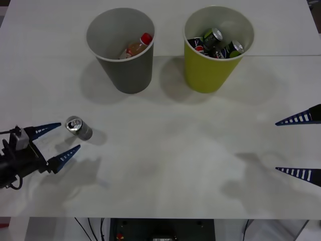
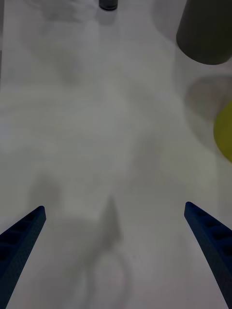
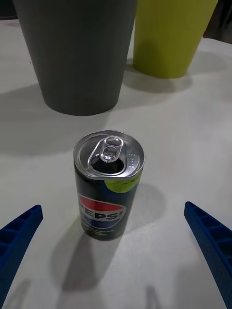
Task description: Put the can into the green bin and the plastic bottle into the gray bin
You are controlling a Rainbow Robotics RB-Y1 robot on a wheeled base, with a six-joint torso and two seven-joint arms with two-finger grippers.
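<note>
Looks like a robotics lab or test bench, not a home: a plain white table (image 1: 165,165) with a seam line across its far part, bare except for staged sorting props. Two oversized cup-shaped bins, the gray bin (image 1: 122,47) and the green bin (image 1: 214,50), stand side by side at the far end, with a lone can (image 1: 78,127) at the near left. Blue ribbed robot fingers (image 1: 296,119) reach in from the sides, and dark cables and equipment (image 1: 160,231) hang below the near table edge.
</note>
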